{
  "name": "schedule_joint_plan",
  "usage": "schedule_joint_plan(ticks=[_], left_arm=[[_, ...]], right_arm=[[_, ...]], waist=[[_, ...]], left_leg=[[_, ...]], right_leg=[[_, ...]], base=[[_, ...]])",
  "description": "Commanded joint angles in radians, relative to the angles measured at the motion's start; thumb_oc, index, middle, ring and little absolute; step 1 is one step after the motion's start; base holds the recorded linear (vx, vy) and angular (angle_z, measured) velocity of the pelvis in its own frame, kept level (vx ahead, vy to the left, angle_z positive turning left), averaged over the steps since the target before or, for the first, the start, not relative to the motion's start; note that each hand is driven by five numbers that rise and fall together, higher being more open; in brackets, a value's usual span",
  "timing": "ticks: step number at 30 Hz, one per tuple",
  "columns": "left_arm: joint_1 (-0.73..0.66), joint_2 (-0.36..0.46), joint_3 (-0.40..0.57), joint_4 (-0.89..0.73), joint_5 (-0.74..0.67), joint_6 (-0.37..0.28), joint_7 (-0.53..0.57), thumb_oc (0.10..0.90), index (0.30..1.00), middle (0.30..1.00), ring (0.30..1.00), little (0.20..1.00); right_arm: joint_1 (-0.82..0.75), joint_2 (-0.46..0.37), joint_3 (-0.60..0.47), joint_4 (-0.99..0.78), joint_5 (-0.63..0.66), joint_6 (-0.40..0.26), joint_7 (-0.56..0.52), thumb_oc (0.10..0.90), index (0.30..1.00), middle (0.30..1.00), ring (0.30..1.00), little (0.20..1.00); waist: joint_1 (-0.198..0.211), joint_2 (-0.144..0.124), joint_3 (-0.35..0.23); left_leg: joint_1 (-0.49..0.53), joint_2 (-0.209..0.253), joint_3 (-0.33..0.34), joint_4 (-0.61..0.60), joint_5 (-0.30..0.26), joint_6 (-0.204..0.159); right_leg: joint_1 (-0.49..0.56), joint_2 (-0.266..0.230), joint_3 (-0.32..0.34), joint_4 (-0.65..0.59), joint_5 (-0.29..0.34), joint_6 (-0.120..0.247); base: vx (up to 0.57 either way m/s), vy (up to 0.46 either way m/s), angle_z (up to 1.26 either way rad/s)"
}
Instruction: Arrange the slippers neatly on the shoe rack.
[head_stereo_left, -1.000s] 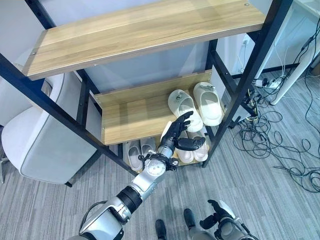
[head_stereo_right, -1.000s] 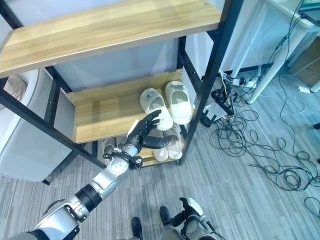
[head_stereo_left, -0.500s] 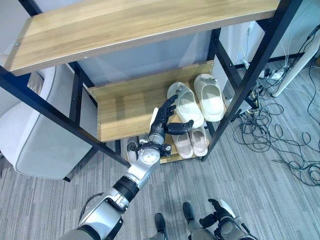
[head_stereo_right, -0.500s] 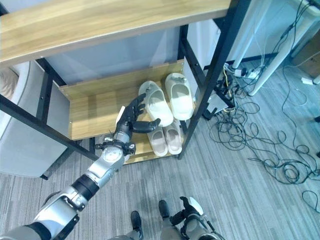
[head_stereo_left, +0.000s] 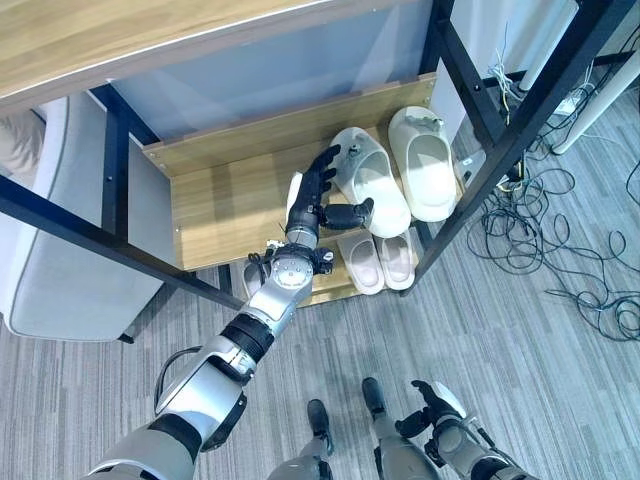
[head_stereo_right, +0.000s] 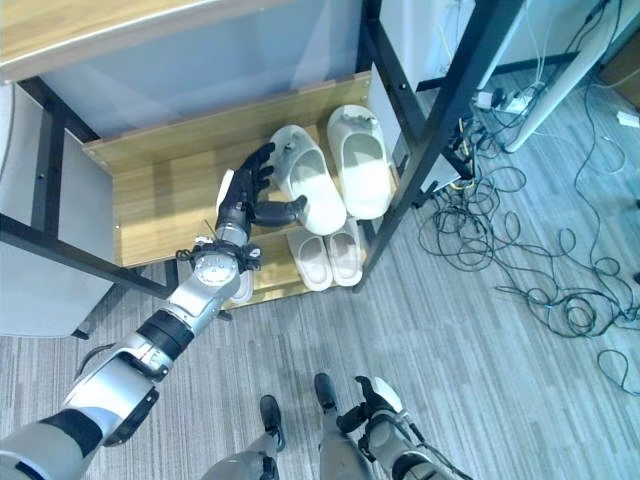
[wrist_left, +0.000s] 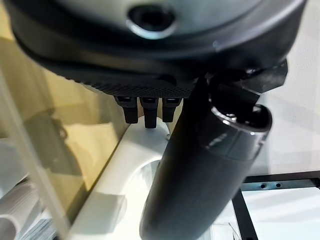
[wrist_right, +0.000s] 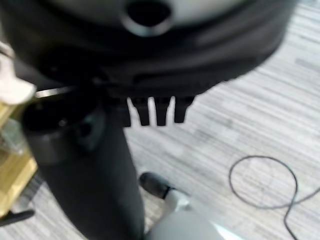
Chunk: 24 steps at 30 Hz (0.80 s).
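Note:
Two cream slippers lie on the wooden middle shelf (head_stereo_left: 230, 200) of the shoe rack: the left one (head_stereo_left: 370, 190) angled, the right one (head_stereo_left: 425, 175) straight. My left hand (head_stereo_left: 312, 200) is over the shelf, open, its fingers straight along the left slipper's left side and its thumb (wrist_left: 210, 165) stretched over that slipper (wrist_left: 125, 185). A pinkish pair (head_stereo_left: 377, 260) sits on the bottom shelf, with another pale pair (head_stereo_left: 250, 278) partly behind my arm. My right hand (head_stereo_left: 432, 405) hangs low near the floor, open and holding nothing.
A black rack post (head_stereo_left: 500, 130) stands right of the slippers, and a diagonal bar (head_stereo_left: 90, 235) crosses at the left. The top shelf (head_stereo_left: 100, 40) overhangs. Tangled cables (head_stereo_left: 560, 250) lie on the grey floor at the right. A pale chair (head_stereo_left: 50, 270) stands left.
The camera has tilted down and closer to the rack. My left hand has reached further over the middle shelf, from the front edge to beside the left cream slipper.

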Motion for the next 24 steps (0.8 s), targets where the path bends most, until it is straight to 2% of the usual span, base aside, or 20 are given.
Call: schedule_joint_plan(ticks=[1, 6, 14, 24], left_arm=[[-0.171, -0.042, 0.052, 0.040, 0.063, -0.081, 0.016, 0.800, 0.900, 0.900, 0.900, 0.900], [-0.199, -0.085, 0.043, 0.036, 0.059, -0.088, 0.015, 0.800, 0.900, 0.900, 0.900, 0.900], [-0.217, -0.100, 0.039, 0.036, 0.063, -0.089, 0.013, 0.800, 0.900, 0.900, 0.900, 0.900], [-0.230, -0.051, 0.040, 0.059, 0.081, -0.076, -0.001, 0.800, 0.900, 0.900, 0.900, 0.900]], right_arm=[[0.016, -0.010, 0.016, 0.000, 0.011, -0.020, -0.011, 0.800, 0.900, 0.900, 0.900, 0.900], [0.025, -0.013, 0.014, -0.002, 0.011, -0.027, -0.013, 0.800, 0.900, 0.900, 0.900, 0.900], [0.041, -0.018, 0.010, -0.003, 0.008, -0.032, -0.014, 0.800, 0.900, 0.900, 0.900, 0.900], [0.042, -0.017, 0.013, 0.001, 0.014, -0.030, 0.006, 0.800, 0.900, 0.900, 0.900, 0.900]], waist=[[-0.013, -0.019, -0.033], [-0.023, -0.019, -0.035], [-0.031, -0.013, -0.038], [-0.021, -0.005, -0.061]], left_leg=[[-0.001, -0.022, -0.061, 0.002, -0.146, 0.004], [0.003, -0.024, -0.061, 0.002, -0.151, 0.003], [0.011, -0.023, -0.056, 0.002, -0.158, 0.004], [0.032, -0.019, -0.059, 0.002, -0.161, -0.001]], right_leg=[[-0.037, -0.062, -0.026, 0.051, -0.088, 0.043], [-0.034, -0.060, -0.021, 0.047, -0.088, 0.043], [-0.030, -0.058, -0.016, 0.043, -0.089, 0.043], [0.004, -0.053, -0.029, 0.032, -0.096, 0.045]], base=[[0.00, 0.000, 0.00], [0.00, 0.000, 0.00], [0.00, 0.001, -0.02], [0.01, 0.000, -0.02]])
